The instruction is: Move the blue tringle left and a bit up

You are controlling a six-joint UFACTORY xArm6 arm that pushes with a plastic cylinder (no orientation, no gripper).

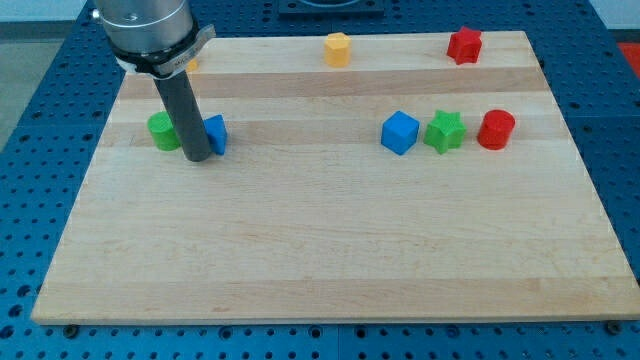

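The bare wooden desk [330, 260] fills the lower half of the frame, with nothing on it nearest the camera. Farther back, in the middle band, my tip [197, 158] stands at the left side of the frame, wedged between the green block [162, 131] on its left and the blue triangle [215, 134] on its right. The triangle is partly hidden behind the rod, and the tip seems to touch it or sit just beside it. On the right side of that same band sit a blue cube [399, 132], a green star [445, 131] and a red cylinder [495, 130] in a row, close together. At the top edge are a yellow block [338, 48] near the middle and a red star [464, 45] to the right.

Judging by this, the leftward and slightly upward push is not done: the tip is on the triangle's left, the wrong side for pushing it left, and the green block lies in that path. The tip would need to come round to the triangle's lower right.

There are no fingers here, just a rod, so nothing is released, clenched or grasped.
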